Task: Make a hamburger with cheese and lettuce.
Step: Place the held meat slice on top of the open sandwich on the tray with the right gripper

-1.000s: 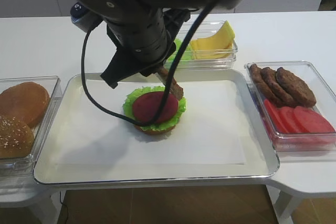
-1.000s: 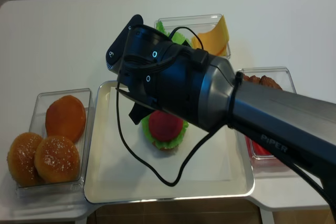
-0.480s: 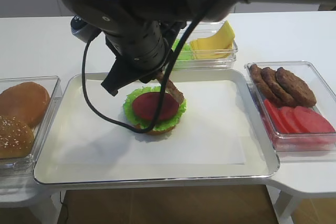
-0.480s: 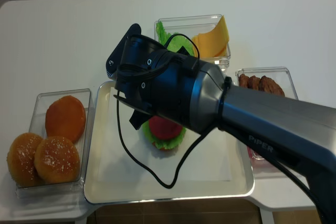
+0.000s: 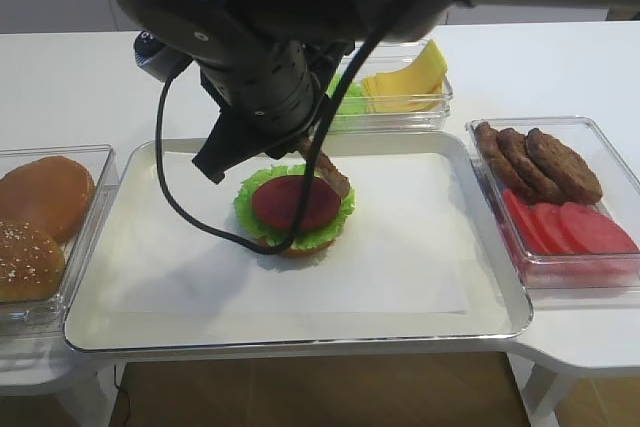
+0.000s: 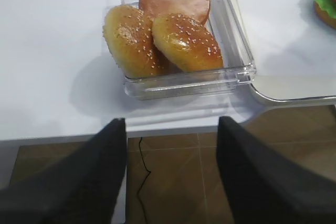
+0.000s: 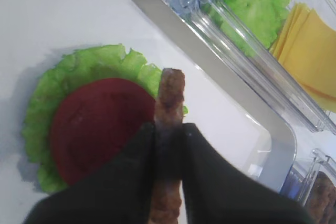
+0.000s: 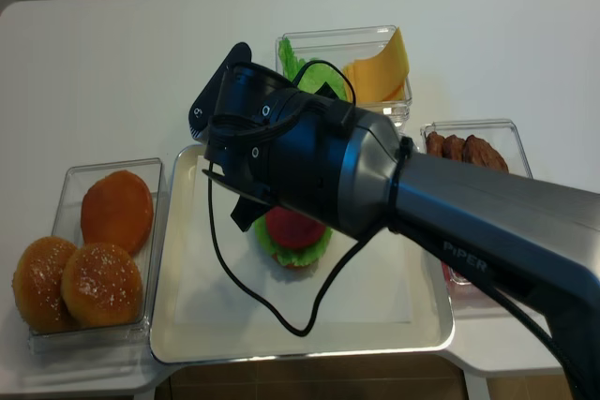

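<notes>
The hamburger (image 5: 295, 209) sits mid-tray: tan bun base, frilly lettuce, red tomato slice on top (image 7: 100, 127). It has no patty on it. My right gripper (image 7: 169, 129) is shut on a brown patty (image 7: 171, 92), held on edge and tilted over the stack's far right rim (image 5: 332, 173). The arm hides the jaws in the realsense view. The cheese (image 5: 405, 82) lies as stacked pale-yellow slices in the far clear box (image 7: 310, 45). My left gripper (image 6: 172, 120) is open and empty, beyond the table's front edge by the bun box.
A clear box of buns (image 6: 160, 38) stands left of the metal tray (image 5: 150, 277). A box with loose patties (image 5: 545, 157) and tomato slices (image 5: 575, 227) stands right. Loose lettuce (image 7: 257, 3) lies beside the cheese. A black cable (image 5: 185, 212) hangs over the tray.
The right arm has shifted slightly left and down, with the patty still in the jaws. In the last half second almost nothing has moved.
</notes>
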